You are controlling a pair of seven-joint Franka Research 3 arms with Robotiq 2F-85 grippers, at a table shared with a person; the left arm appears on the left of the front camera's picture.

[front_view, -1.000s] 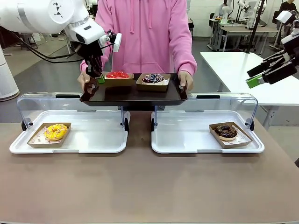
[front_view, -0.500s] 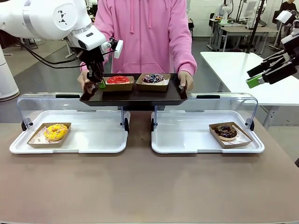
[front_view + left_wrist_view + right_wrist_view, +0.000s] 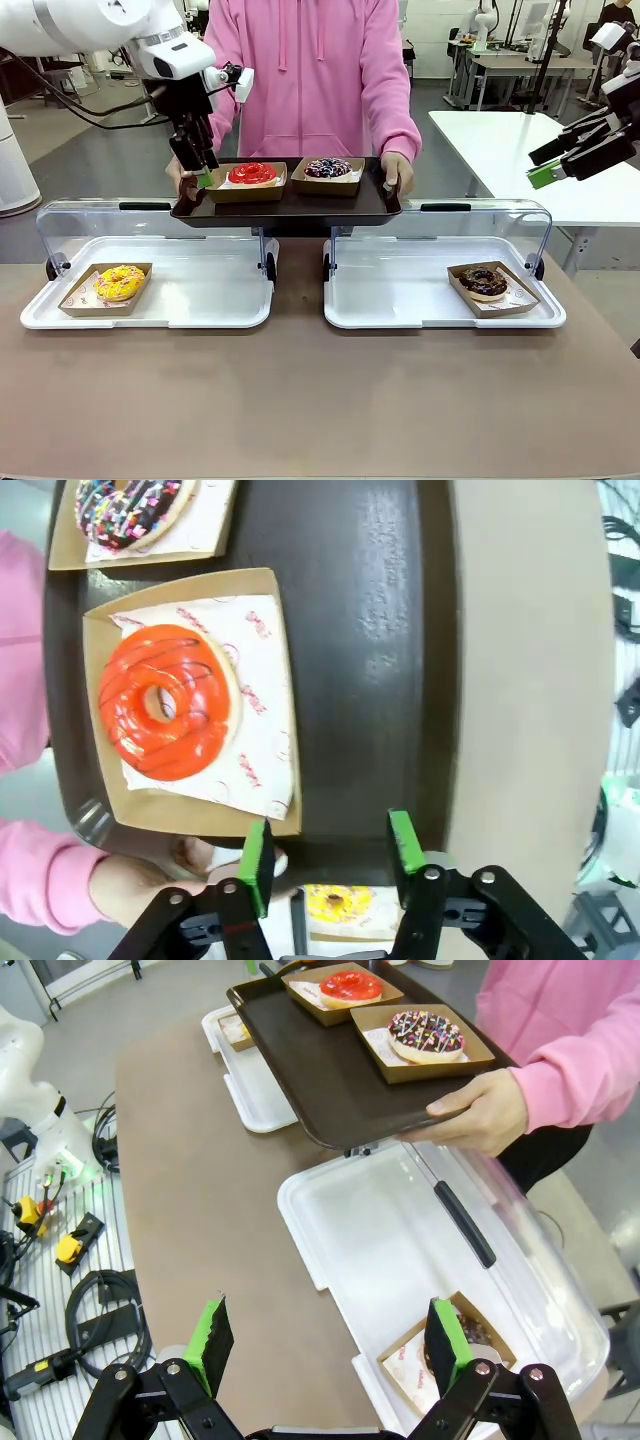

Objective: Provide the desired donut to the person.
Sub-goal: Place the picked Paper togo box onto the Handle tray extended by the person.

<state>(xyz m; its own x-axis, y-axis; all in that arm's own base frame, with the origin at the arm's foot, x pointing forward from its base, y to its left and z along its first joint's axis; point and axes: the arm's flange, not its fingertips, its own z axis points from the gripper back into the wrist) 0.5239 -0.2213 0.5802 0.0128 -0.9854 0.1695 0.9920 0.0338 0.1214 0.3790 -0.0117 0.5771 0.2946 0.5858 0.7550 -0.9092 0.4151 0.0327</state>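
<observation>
On the far left of the worktop (image 3: 320, 400), a yellow donut (image 3: 120, 282) sits in a paper boat inside an open clear-lidded case (image 3: 150, 290). Above it, the left end effector (image 3: 196, 168) hangs with its jaws apart and nothing between them, just beside the left edge of a red donut (image 3: 252, 173). That red donut rests in its boat on a dark tray (image 3: 285, 205) which the person (image 3: 310, 70) holds with both hands across the worktop. Next to it on the tray is a sprinkled donut (image 3: 328, 167). Further right, a chocolate donut (image 3: 483, 281) lies in the second open case (image 3: 440, 290). At far right, the right end effector (image 3: 560, 160) is wide open, empty, well away from everything. The red donut appears delivered; what seems left is for the arm to clear the tray
</observation>
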